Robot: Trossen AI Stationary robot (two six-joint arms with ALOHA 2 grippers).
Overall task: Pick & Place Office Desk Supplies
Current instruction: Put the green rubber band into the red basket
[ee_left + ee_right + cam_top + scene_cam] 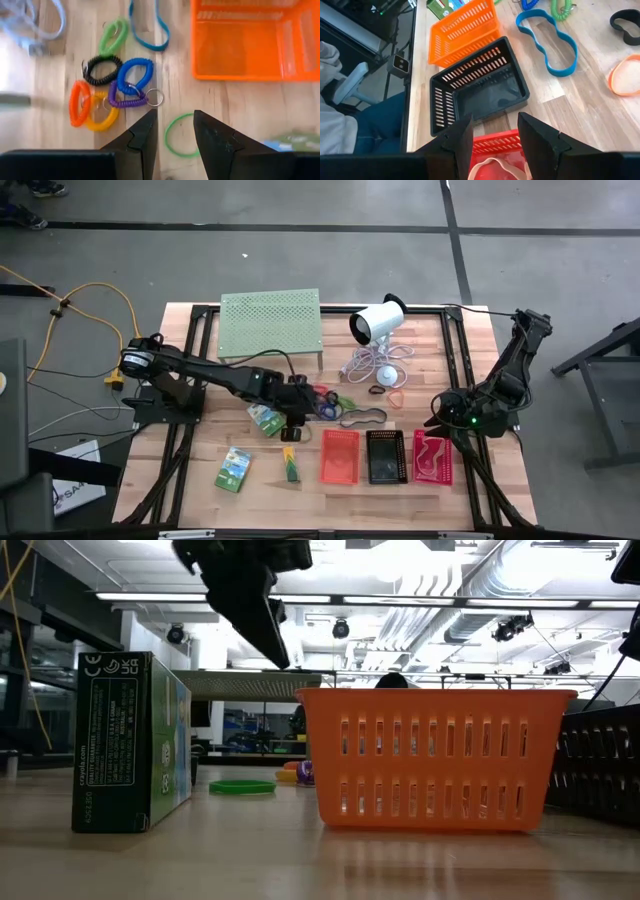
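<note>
**Ana:** While the left gripper (175,137) hangs over the middle of the table, its fingers stand partly apart with nothing between them, and a green rubber band (176,136) lies on the wood right under the gap.

**Ben:** Just beyond it, in the left half of the wrist frame, sits a cluster of coil loops: orange (79,103), yellow, purple, blue (134,75), black and green. A blue band (150,30) curls at top centre.

**Ana:** At top right there, the orange basket (255,75). From above, three baskets line up lower centre: orange (339,456), black (385,456), pink (432,457).

**Ben:** The right gripper (495,145) hovers above the pink one, jaws partly open and empty; a pale band lies inside.

**Ana:** Green packs: one (232,468) at lower left, another (264,418) beside the left arm.
</note>
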